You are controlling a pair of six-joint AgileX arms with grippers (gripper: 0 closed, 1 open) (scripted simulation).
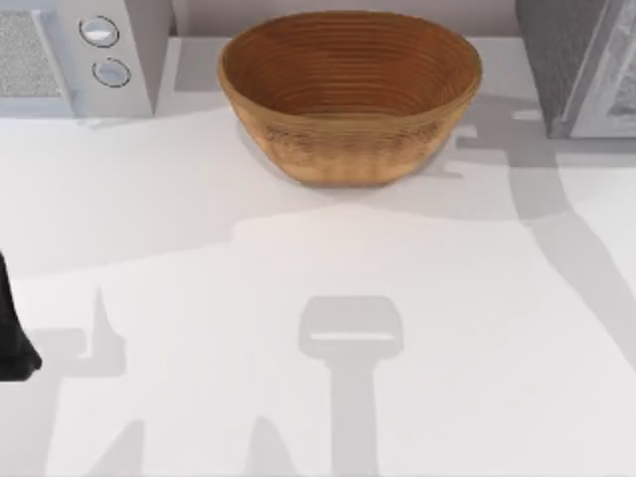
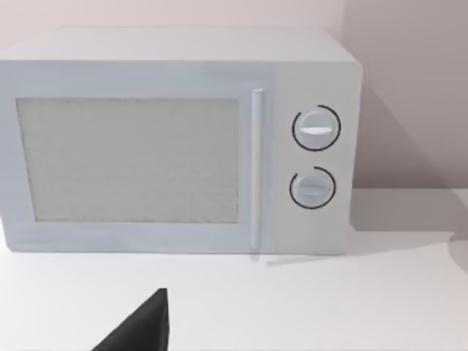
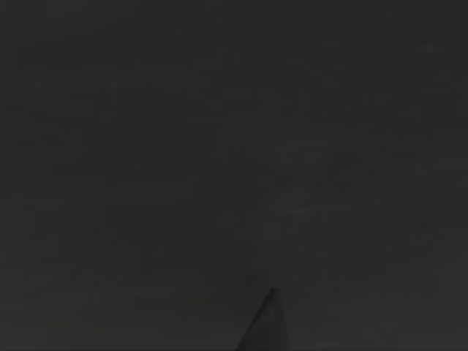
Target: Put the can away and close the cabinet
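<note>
Top view: woven basket [image 1: 350, 94] upper centre, microwave [image 1: 75, 55] upper left, cabinet [image 1: 586, 65] upper right, left arm [image 1: 12, 338] at left edge. Can's whereabouts and grip states: cannot tell. Right wrist view is dark.

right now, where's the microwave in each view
Top view: the microwave sits at the far left corner of the table, cut off by the picture's edge, left of the basket.
Left wrist view: the microwave is in the centre, front on, door shut.
Right wrist view: dark.
Shared landmark: its two round dials.
</note>
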